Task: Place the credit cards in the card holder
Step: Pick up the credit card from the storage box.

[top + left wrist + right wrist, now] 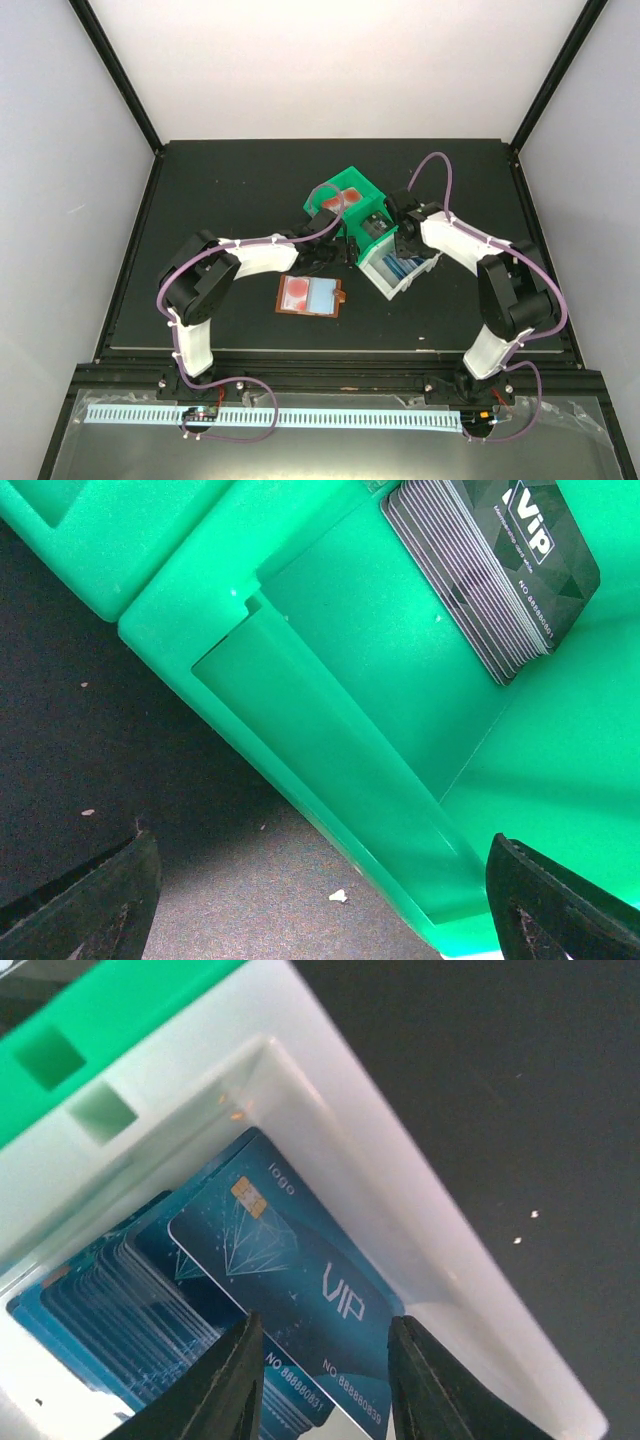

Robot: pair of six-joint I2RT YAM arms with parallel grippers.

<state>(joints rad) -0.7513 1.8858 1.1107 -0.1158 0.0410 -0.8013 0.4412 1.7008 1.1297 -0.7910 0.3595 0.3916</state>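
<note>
Two hands work over the bins at the middle of the desk (200,190), each placed at its own stock of cards. Your right hand (320,1370) hangs over the pale grey bin (420,1240). Its jaws are narrowed to a modest gap that straddles the top of the blue cards (290,1280) leaning in a stack inside. Nothing sits between the fingers, so I judge this is lining up for a pick, and the narrow set suits the bin's close walls. Your left hand (320,850) is spread wide and empty at the near wall of the green bin (330,770). The dark cards (490,570) are stacked at the far end of that compartment, well apart from the fingertips. The card holder (310,296) lies open and flat on the desk, just nearer than both bins and between the arms, probably so either hand can reach it. A red card (297,292) and a blue card (321,294) show on its leaves. Whether they are tucked into slots, I cannot tell.
</note>
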